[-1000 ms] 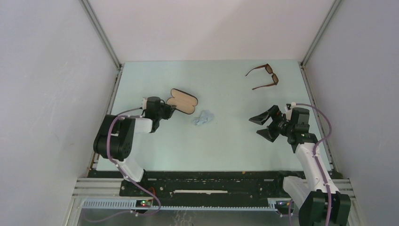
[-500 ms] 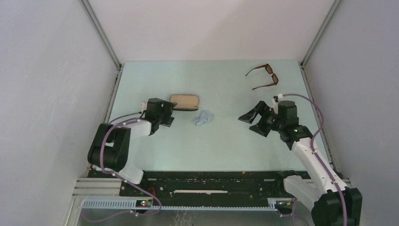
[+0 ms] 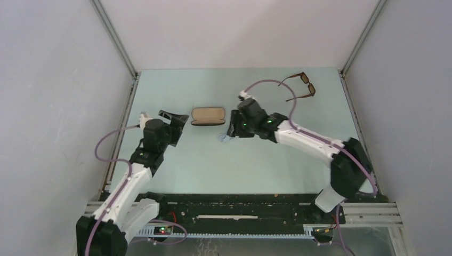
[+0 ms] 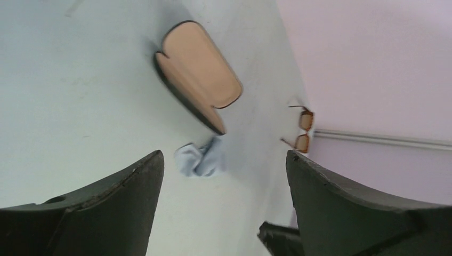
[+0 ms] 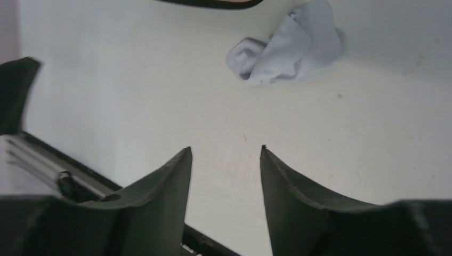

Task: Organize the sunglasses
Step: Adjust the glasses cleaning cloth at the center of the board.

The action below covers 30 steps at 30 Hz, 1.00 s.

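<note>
The brown-framed sunglasses (image 3: 307, 88) lie unfolded at the far right of the table, small and distant in the left wrist view (image 4: 303, 129). No gripper touches them. The oblong case (image 3: 208, 116) lies open in the middle, its tan lining up (image 4: 200, 80). My left gripper (image 3: 173, 118) is open just left of the case, jaws wide and empty (image 4: 224, 157). My right gripper (image 3: 233, 128) hovers right of the case over a crumpled pale blue cloth (image 5: 290, 50); its jaws are partly open with nothing between them (image 5: 225, 149).
The cloth (image 4: 200, 159) lies between the case and the right gripper, mostly hidden under that gripper in the top view. The right arm (image 3: 304, 138) stretches diagonally across the table's right half. Side rails (image 3: 130, 101) and walls bound the table.
The left gripper opened, let go of the case and drew back to the left. The right arm swung left across the table to the cloth, and its jaws narrowed.
</note>
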{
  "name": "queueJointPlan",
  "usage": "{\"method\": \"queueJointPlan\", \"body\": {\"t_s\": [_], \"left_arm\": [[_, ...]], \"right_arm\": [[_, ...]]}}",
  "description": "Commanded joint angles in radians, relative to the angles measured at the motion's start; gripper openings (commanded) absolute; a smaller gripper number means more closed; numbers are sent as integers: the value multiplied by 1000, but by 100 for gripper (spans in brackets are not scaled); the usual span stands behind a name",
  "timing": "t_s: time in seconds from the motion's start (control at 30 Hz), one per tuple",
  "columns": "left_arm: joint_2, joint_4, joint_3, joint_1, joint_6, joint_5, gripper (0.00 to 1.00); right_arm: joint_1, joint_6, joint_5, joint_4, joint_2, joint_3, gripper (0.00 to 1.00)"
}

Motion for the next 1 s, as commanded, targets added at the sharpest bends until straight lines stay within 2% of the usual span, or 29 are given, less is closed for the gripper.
{"method": "queueJointPlan", "body": {"t_s": [0.0,0.2,0.4,0.7,0.87,0.97], "left_arm": [[-131,-294,39,31,200,-34,89],[-292,-363,-2,42,274,19,91],[-381,-388,-41,43,296,-4,93],[-403,-388,-56,42,294,-22,93],[-397,-376,-57,42,288,-27,93],[-384,-370,-54,42,286,-25,92]], "right_arm": [[54,-112,145,-85,160,167,52],[84,-157,205,-135,388,365,53],[87,-174,233,-147,506,462,51],[84,-174,279,-187,607,532,40],[81,-166,270,-164,588,494,31],[75,-160,248,-169,595,490,30]]}}
